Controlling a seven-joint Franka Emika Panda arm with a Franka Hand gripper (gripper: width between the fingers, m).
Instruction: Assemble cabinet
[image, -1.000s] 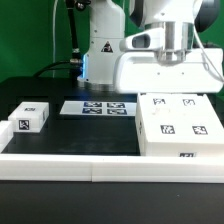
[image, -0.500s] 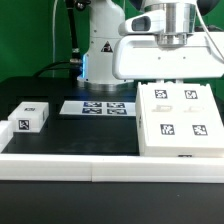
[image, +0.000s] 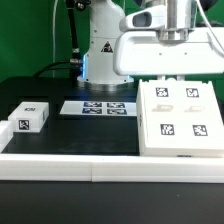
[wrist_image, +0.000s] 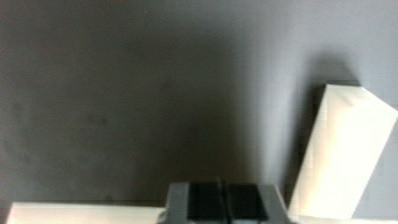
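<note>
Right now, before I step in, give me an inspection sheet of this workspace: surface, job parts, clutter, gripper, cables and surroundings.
Surface: black table, with a white rail along its near edge.
Job's things: cabinet body, tagged, at the exterior view's right; small white tagged block at its left, well apart from it.
Clutter: nothing seen; only the marker board lies flat between the two.
Grippers: gripper over bare table in the wrist view, nothing seen between its fingers; it is shut.
Cables: thin dark lines, likely cables, beside the white robot base.
Surroundings: green backdrop behind.
</note>
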